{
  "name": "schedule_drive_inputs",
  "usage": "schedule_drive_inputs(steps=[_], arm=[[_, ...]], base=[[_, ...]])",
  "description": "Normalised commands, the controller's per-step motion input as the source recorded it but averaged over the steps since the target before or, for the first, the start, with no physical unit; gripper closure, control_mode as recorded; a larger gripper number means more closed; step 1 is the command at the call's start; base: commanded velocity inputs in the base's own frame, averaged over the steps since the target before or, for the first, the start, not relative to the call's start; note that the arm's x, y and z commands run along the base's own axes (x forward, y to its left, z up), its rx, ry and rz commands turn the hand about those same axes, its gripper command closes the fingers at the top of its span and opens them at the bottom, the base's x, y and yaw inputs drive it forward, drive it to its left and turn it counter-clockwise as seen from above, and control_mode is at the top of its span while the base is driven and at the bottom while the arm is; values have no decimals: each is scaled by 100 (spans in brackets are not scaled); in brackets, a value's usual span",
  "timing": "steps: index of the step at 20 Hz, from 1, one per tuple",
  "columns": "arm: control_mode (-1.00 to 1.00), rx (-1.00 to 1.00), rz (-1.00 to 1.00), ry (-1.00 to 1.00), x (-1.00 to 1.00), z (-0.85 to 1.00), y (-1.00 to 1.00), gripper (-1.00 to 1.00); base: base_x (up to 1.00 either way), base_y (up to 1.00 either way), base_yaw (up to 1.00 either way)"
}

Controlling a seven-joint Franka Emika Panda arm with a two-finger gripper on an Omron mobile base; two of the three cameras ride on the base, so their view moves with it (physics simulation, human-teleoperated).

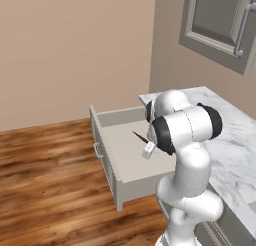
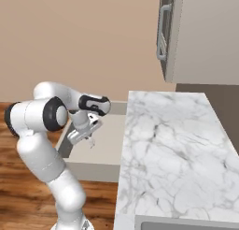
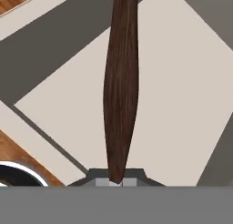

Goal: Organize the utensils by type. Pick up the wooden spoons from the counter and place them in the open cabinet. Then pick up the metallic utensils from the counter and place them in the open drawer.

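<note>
Wide shallow light grey open drawer [image 1: 131,162] pulled out left of the white marble counter [image 2: 168,149], slim dark-handled metal utensil [image 3: 120,82] over the drawer's inside, wall cabinet [image 2: 196,32] above the counter

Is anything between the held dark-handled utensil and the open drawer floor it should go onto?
Nothing visible. The gripper is shut on the dark-handled utensil directly over the open drawer, and the pale drawer floor beneath it looks bare.

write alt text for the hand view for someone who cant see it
Seen from the hand, the claw is shut on a slim dark brown utensil handle that runs up the middle of the picture. Behind it lies the flat pale inside of the open drawer, with wood floor at the left edge.
</note>
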Motion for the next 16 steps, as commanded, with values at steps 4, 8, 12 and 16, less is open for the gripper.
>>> schedule_drive_inputs(steps=[4, 8, 12, 16], arm=[[-100, 0, 5, 21, 100, -20, 5, 100], [-100, -10, 1, 14, 100, -34, 53, 100], [-100, -22, 0, 35, 100, -38, 69, 100], [-100, -19, 0, 37, 100, -15, 52, 100]], base=[[0, 0, 0], [0, 0, 0], [0, 0, 0], [0, 0, 0]])
